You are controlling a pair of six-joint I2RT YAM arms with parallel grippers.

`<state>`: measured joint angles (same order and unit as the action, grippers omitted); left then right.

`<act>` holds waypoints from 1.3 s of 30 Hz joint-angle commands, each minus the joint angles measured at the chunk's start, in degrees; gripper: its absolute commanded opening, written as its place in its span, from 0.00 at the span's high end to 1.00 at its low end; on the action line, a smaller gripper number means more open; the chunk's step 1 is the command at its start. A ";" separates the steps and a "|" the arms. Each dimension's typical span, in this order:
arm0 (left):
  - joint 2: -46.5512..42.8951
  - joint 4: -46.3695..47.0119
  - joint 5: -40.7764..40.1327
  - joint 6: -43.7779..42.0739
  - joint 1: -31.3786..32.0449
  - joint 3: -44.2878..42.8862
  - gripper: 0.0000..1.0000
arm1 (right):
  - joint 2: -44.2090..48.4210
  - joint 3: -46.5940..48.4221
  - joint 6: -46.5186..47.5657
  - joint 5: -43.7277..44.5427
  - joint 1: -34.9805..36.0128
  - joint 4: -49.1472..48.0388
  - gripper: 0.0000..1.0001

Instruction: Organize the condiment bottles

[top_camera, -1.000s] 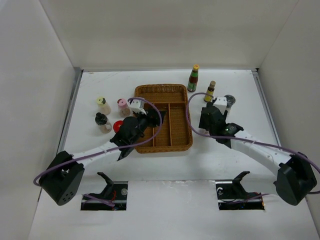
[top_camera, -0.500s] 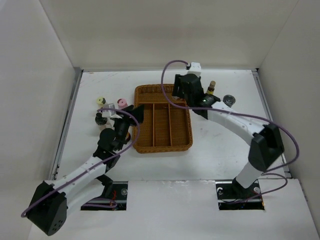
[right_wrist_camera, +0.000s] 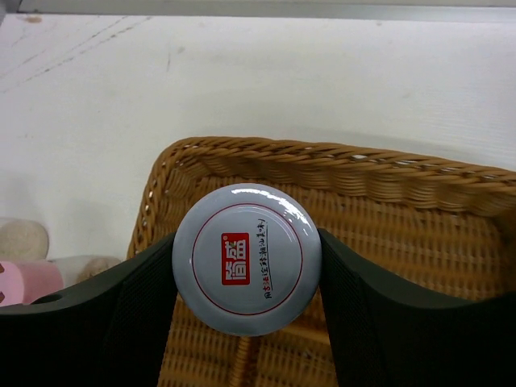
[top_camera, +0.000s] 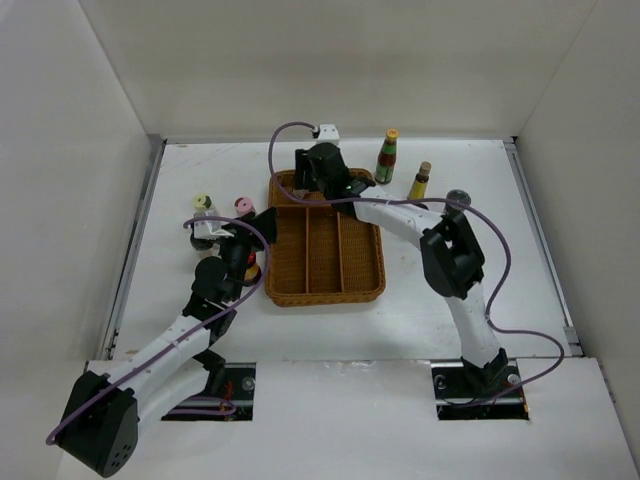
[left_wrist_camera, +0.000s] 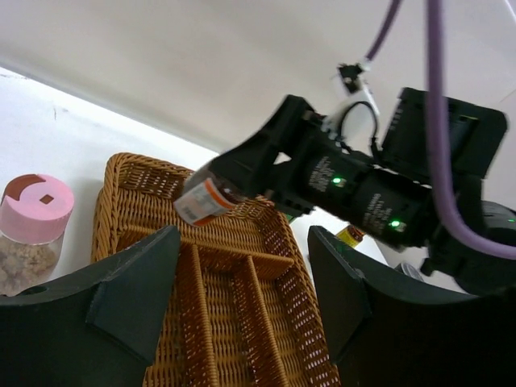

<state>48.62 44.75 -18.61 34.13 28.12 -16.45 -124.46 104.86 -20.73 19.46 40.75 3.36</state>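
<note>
Now, with my right end effector pinching the white-capped jar just above the far-left corner of the wicker tray, I should lower it slowly and upright, spreading the fingers only once its base sits inside the rim.

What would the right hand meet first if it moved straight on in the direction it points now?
Probably the wicker tray, near its far left corner; the jar in the right hand would touch first. Depth is unclear.
</note>
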 commanded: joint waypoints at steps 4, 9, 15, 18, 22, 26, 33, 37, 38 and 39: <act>0.24 2.09 0.50 1.03 -0.57 0.54 0.36 | -4.64 9.48 0.43 -0.39 2.88 -6.61 0.51; 0.51 2.18 0.68 1.55 -0.92 0.71 0.36 | -6.32 10.02 0.69 0.48 4.38 -5.73 0.42; 0.86 2.27 0.68 1.56 -1.18 0.80 0.36 | -6.58 9.40 -0.01 0.31 4.47 -5.73 0.27; 2.00 2.71 0.59 1.90 -1.36 0.89 0.36 | -5.27 8.79 0.34 -0.48 4.47 -5.73 0.21; 2.71 2.80 0.77 1.99 -1.27 0.71 0.36 | 0.26 5.28 -0.97 -2.93 2.98 -7.57 0.18; 2.97 2.80 0.94 1.82 -1.10 0.54 0.36 | 8.60 -0.95 -1.33 -4.78 -0.62 -10.99 0.28; 4.90 2.97 1.47 1.99 -1.01 0.10 0.35 | 16.27 -5.46 1.13 -3.12 -10.99 -7.06 0.78; 5.78 3.50 2.17 2.26 -1.01 -0.08 0.34 | 15.66 -4.31 5.34 1.61 -15.04 -3.88 0.50; 5.96 3.50 2.18 2.08 -1.01 -0.08 0.34 | 15.22 -4.31 6.31 3.02 -15.83 -3.80 0.41; 6.22 3.50 2.18 2.26 -1.09 -0.08 0.34 | 14.52 -3.79 7.27 3.56 -16.71 -3.45 0.36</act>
<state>54.72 44.77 -17.37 35.68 27.03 -16.05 -107.87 100.18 -17.65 19.64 23.94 -2.50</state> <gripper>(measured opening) 0.655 0.605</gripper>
